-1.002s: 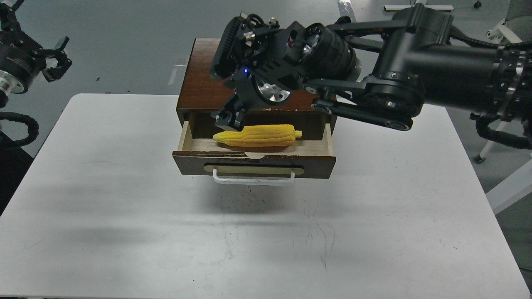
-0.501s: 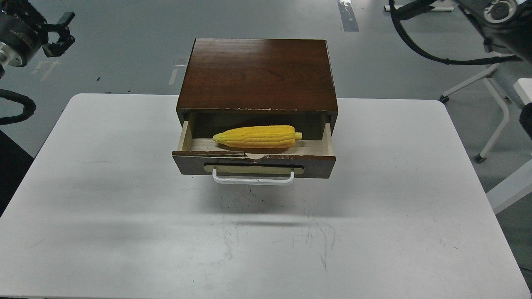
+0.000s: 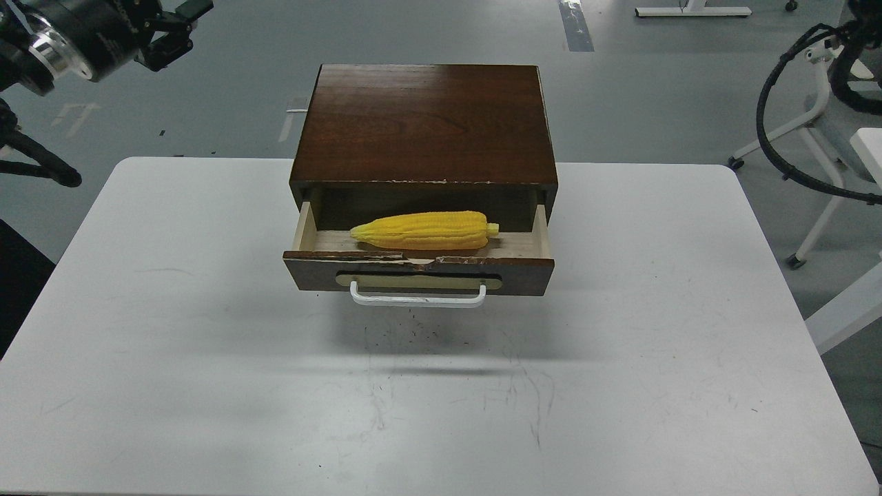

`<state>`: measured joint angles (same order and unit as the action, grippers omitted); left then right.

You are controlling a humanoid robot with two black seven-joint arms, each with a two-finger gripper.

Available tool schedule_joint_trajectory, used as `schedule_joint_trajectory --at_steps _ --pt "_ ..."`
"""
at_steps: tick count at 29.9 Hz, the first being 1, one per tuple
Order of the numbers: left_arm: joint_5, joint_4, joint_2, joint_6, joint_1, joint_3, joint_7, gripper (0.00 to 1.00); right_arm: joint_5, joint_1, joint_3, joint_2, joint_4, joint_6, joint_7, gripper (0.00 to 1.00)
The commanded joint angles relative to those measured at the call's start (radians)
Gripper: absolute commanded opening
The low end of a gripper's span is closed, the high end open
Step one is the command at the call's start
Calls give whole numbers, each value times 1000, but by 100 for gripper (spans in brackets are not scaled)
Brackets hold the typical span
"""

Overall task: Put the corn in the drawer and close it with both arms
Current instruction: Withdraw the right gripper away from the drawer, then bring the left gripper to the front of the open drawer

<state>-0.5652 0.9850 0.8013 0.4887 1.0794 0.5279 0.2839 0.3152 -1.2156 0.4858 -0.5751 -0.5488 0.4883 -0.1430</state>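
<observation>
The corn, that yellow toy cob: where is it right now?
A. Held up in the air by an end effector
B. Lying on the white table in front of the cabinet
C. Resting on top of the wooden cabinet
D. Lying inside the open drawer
D: the corn lies on the pale floor of the pulled-out drawer, with nothing gripping it.

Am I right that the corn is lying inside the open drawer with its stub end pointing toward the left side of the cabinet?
Not quite: in the head view the corn does lie inside the open drawer, but its stub end points right and its tapered tip points left.
</observation>
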Motion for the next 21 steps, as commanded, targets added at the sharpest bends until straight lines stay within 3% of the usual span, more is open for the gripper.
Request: schedule_joint_trajectory --at_steps 1,6,13,21 --pt "-175 148 41 0 -6 -3 1 91 38 85 36 -2 10 0 0 100" --pt "-404 289 64 0 -27 -5 1 91 82 171 70 7 26 0 2 100" --pt "-613 484 88 0 -157 -5 1 91 133 255 71 18 58 0 6 100" --pt "-728 592 85 0 -170 -17 0 91 174 258 106 32 69 0 11 100"
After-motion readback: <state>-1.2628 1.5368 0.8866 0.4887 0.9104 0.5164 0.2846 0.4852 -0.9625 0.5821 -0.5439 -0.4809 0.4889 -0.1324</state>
